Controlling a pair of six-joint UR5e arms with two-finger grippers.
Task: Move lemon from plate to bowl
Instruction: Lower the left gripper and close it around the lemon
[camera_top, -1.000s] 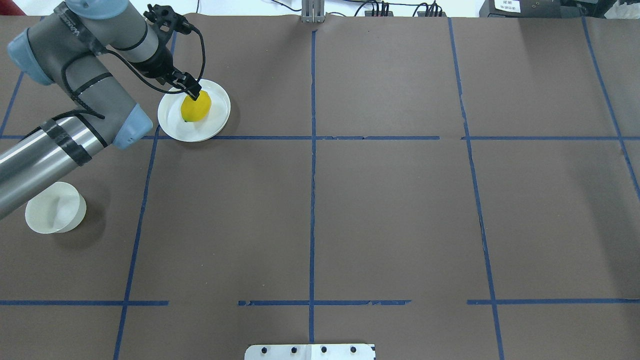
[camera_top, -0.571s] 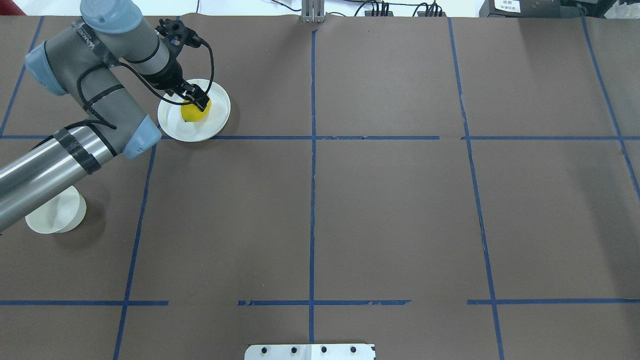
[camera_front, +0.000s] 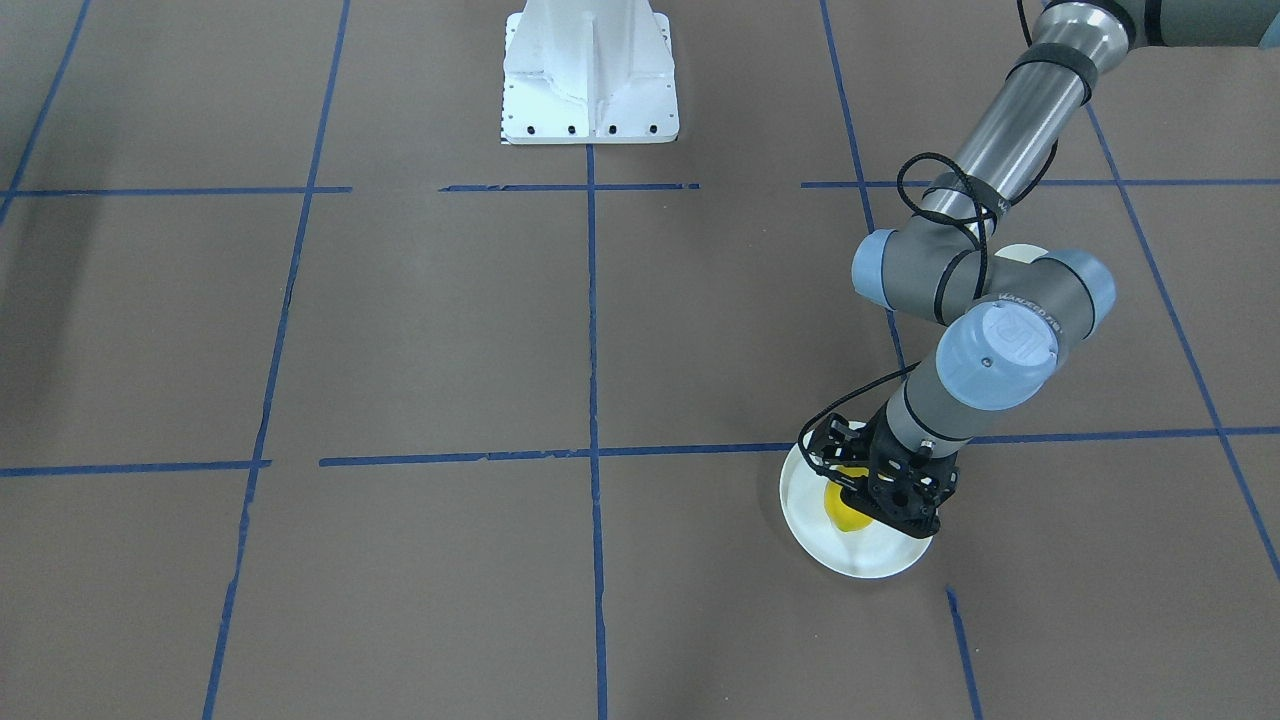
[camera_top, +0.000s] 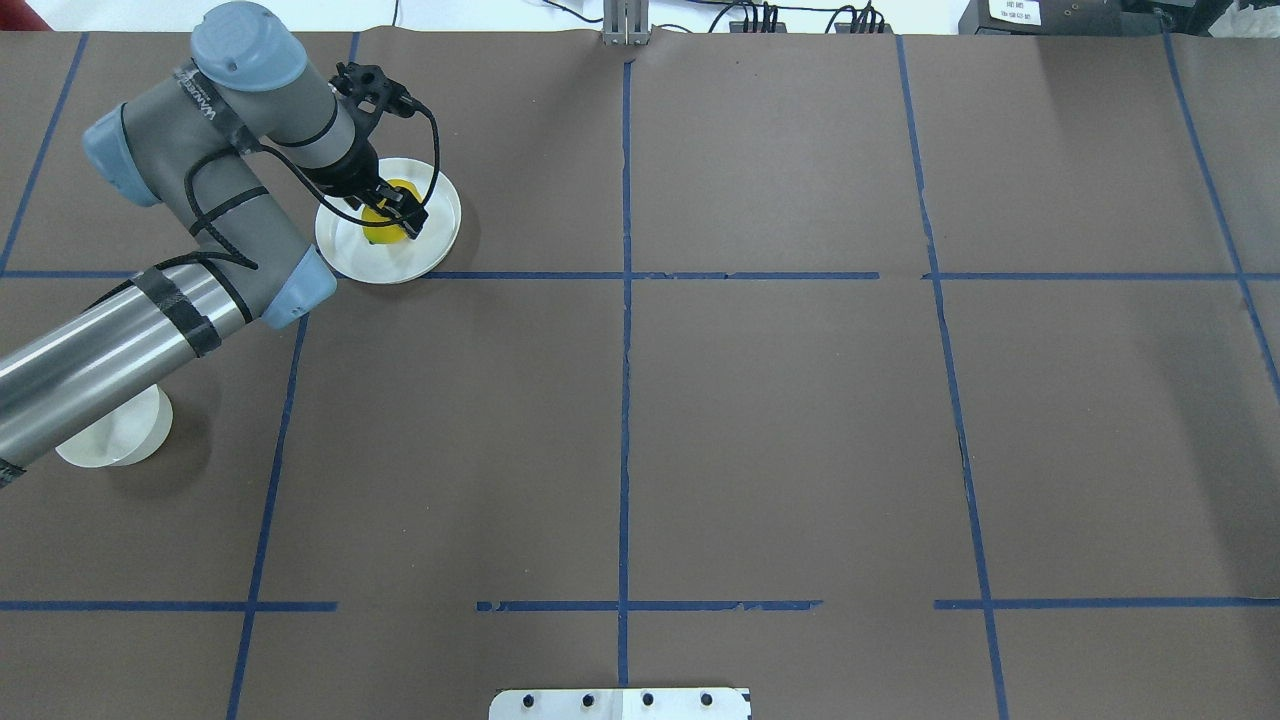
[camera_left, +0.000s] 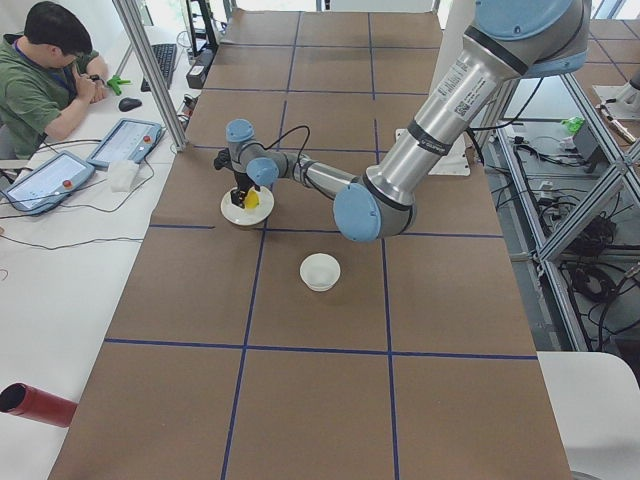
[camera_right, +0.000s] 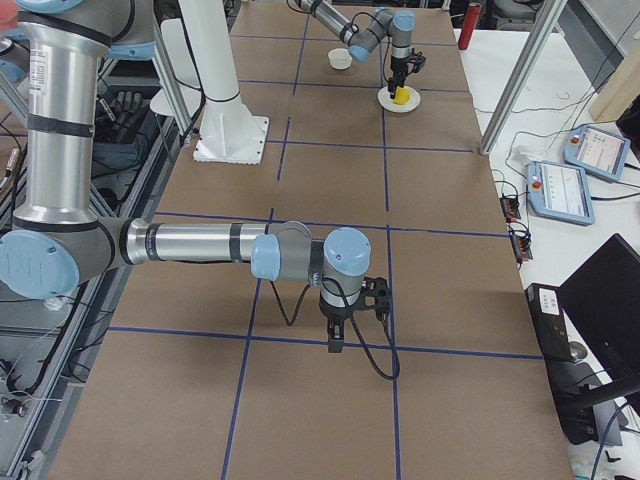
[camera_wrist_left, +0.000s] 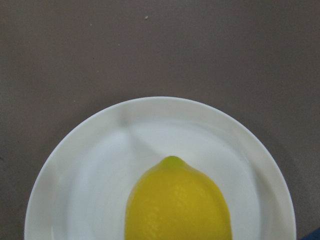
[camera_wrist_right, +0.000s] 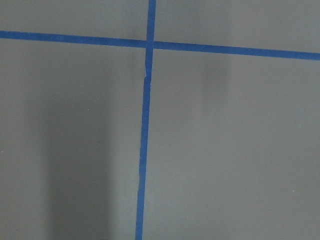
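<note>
Hanging over the lemon (camera_wrist_left: 177, 205) on the plate (camera_wrist_left: 100, 150), the left end effector (camera_top: 400, 212), which is open, seems at the grasping step; next, a lift toward the bowl (camera_left: 320, 272).

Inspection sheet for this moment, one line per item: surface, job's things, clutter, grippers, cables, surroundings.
Surface: brown paper with a blue tape grid, lying flat.
Job's things: lemon lies on the plate; bowl stands apart, empty, nearer the robot.
Clutter: nothing seen.
Grippers: left gripper is down at the lemon, open; right gripper points down over bare paper, state unclear.
Cables: left wrist cable loops beside the plate; right wrist cable trails near the paper.
Surroundings: seated operator, teach pendants, red cylinder.
</note>
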